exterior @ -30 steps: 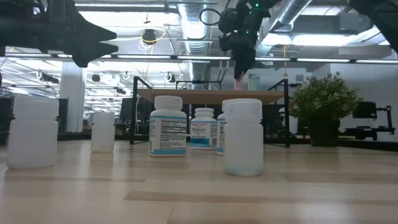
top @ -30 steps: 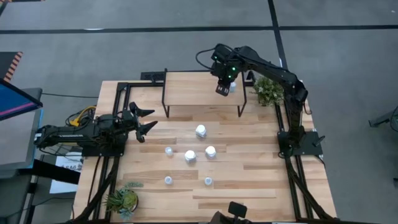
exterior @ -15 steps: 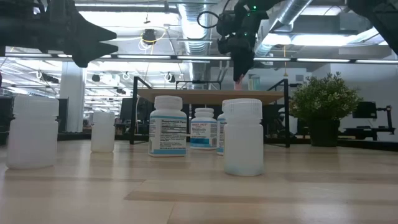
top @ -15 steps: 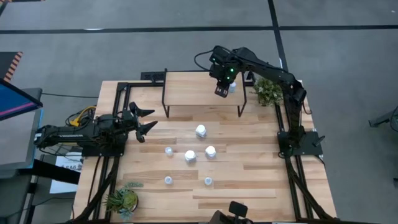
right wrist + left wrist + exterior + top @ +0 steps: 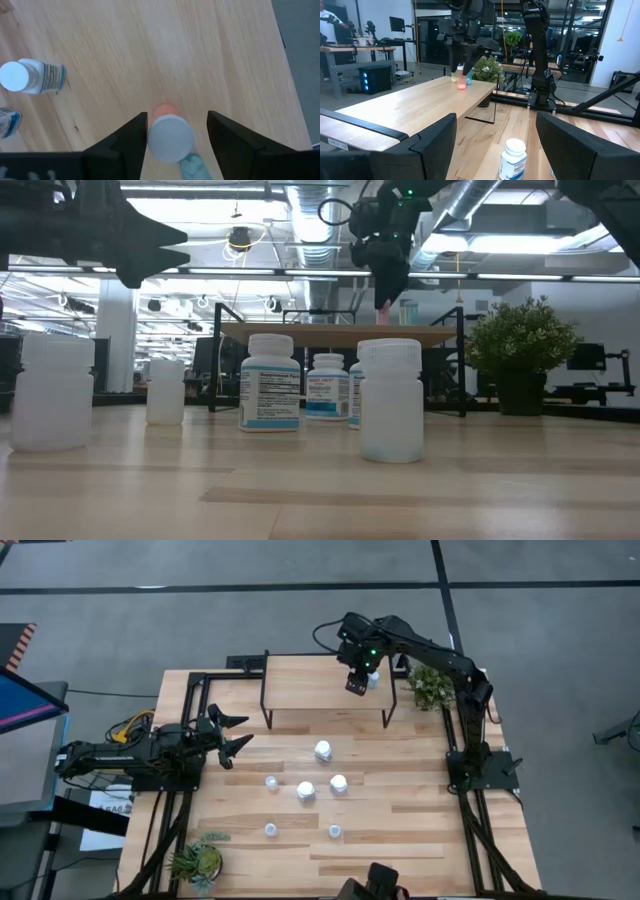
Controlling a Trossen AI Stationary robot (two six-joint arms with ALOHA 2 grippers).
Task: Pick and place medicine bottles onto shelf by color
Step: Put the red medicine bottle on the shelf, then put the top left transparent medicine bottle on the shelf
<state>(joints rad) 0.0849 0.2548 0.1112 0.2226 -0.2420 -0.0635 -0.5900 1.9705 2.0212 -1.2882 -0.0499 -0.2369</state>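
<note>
I have the right gripper point(image 5: 356, 686) hovering over the shelf point(image 5: 310, 685), near its right end and about midway between the front and back edges. Through its wrist camera I look straight down between its two dark fingers point(image 5: 127, 142): a small orange bottle point(image 5: 169, 134) with a pale cap stands upright on the shelf top between them, and I see a sliver of wood on either side of the cap — the jaws stand apart and no longer pinch it. A tiny bottle with light-blue contents point(image 5: 191, 165) sits just beside the orange one, toward the wrist. From the low view the same pair shows on the shelf top as a pink-orange bottle point(image 5: 384, 313) under the gripper and a bluish one point(image 5: 406, 312) next to it.

The left gripper point(image 5: 228, 735) waits at the left side of the tabletop point(image 5: 400, 840), jaws spread wide, holding nothing.

Below the shelf on the tabletop, three white bottles with blue labels stand in a loose cluster point(image 5: 323, 750) point(image 5: 339, 783) point(image 5: 305, 791), and three smaller ones lie apart nearer the front point(image 5: 271, 781) point(image 5: 270, 829) point(image 5: 335, 831). A small potted plant point(image 5: 430, 685) stands just beside the shelf's right end — another point(image 5: 197, 860) sits at the front left corner.
</note>
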